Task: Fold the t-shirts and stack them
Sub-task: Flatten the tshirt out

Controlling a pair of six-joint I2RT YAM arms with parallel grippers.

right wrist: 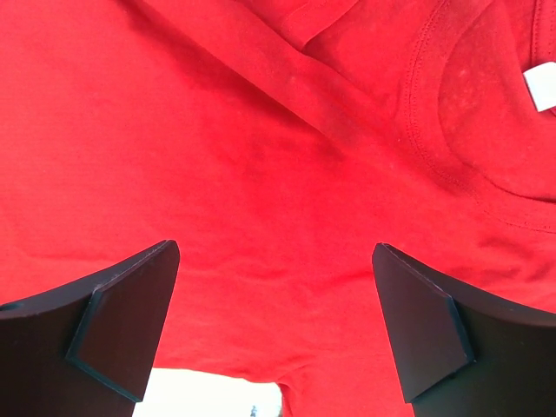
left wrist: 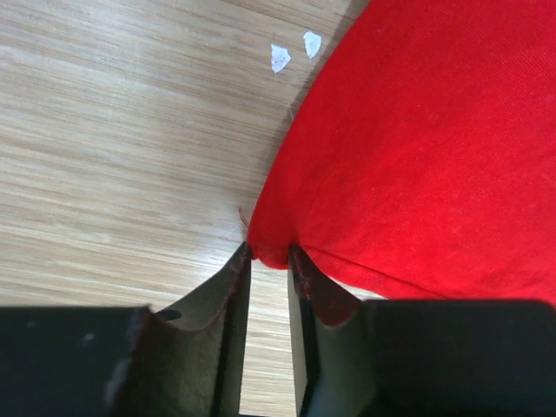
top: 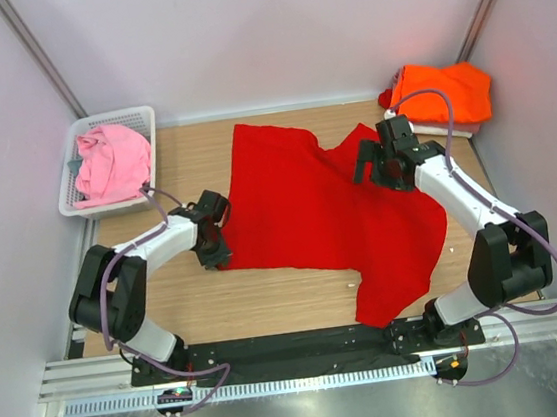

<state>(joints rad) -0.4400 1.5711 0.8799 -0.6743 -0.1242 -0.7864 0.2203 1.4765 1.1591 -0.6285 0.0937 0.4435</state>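
At least five t-shirts by my count: two red t-shirts (top: 329, 213), one pink t-shirt (top: 110, 162), one orange t-shirt (top: 441, 92), and what looks like one white t-shirt (top: 448, 130) under the orange. Only a sliver of that last one shows, so don't quote me. One white basket (top: 137, 115). One table (top: 269, 300). Two robot arms, a left arm (top: 152, 245) and a right arm (top: 457, 188), so two hands too: left hand (left wrist: 269, 256), right hand (right wrist: 274, 252). Two fingers (right wrist: 130, 313) apiece, four total. A few tiny white scraps (left wrist: 280, 58) on the wood. And one white tag (right wrist: 540, 87) inside the red collar.
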